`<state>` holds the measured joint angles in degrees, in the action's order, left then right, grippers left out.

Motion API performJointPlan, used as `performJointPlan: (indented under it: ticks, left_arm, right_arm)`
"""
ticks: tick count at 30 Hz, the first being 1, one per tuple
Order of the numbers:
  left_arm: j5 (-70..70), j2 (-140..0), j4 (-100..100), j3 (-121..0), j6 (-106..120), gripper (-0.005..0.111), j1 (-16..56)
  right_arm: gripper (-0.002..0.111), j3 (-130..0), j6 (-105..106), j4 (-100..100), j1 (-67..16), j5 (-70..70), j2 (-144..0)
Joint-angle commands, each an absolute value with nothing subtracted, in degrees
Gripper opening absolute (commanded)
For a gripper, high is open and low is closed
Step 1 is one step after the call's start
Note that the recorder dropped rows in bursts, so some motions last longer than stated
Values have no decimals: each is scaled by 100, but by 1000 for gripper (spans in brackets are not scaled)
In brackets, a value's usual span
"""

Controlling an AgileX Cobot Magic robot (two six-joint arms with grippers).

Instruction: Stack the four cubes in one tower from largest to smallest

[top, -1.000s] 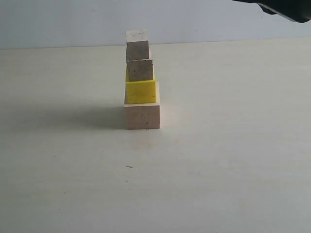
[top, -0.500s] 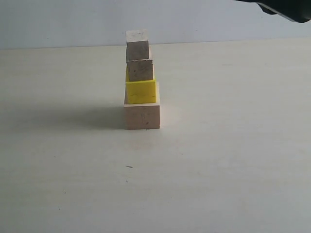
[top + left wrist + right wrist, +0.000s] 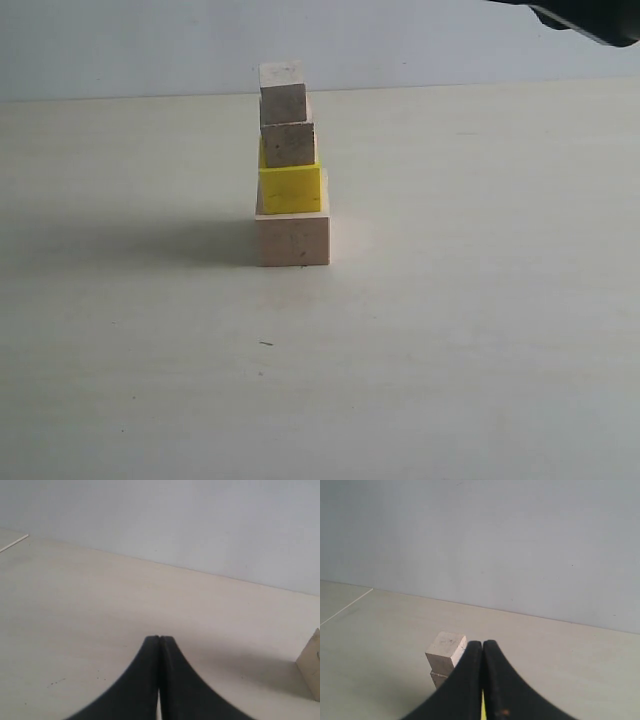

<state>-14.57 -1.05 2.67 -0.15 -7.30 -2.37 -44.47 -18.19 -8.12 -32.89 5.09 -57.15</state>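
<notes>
The tower (image 3: 290, 165) stands on the bench (image 3: 480, 330) a little toward eleven o'clock from the middle of the exterior view, its long axis upright. The large cube (image 3: 292, 240) of pale wood is at the base, with the yellow cube (image 3: 290, 188) on it, then the medium cube (image 3: 289, 144), and the small cube (image 3: 283, 95) on top. Each upper block sits slightly toward nine o'clock of the one beneath, yet all four rest squarely enough to read as one column, so we judge the stacking done. The left gripper (image 3: 159, 639) has its jaws pressed together on nothing, and so does the right gripper (image 3: 482, 644). From the right wrist view the small cube (image 3: 446, 652) and the medium cube (image 3: 439, 679) lie just ahead of and below the closed tips, which hide part of them, with a sliver of the yellow cube (image 3: 482, 705) showing between the jaws. From the left wrist view only a pale corner of one cube (image 3: 311, 670) shows at the edge, off to the side, so we take the right arm to be the one lined up with the column. In the exterior view a dark part of that arm (image 3: 590, 18) shows at one o'clock, well apart from the tower. Any coming move, as we see it, should draw the right gripper away from the column rather than toward it. We find no brand, label or writing on the cubes or the bench.
</notes>
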Motion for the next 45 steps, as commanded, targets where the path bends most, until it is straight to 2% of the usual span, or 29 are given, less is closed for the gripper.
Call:
performJointPlan:
  ticks: [1,8,45]
  left_arm:
    - [-1689,-47,323,0,-362,0,-153]
    - [-2034,0,323,0,-276,0,-125]
    - [-2050,0,339,0,-183,0,-125]
  right_arm:
    - [0,-4426,-1807,-799,-3284,461,-5680]
    - [0,-4426,-1807,-799,-3284,461,-5680]
    - [0,-4426,-1807,-799,-3284,461,-5680]
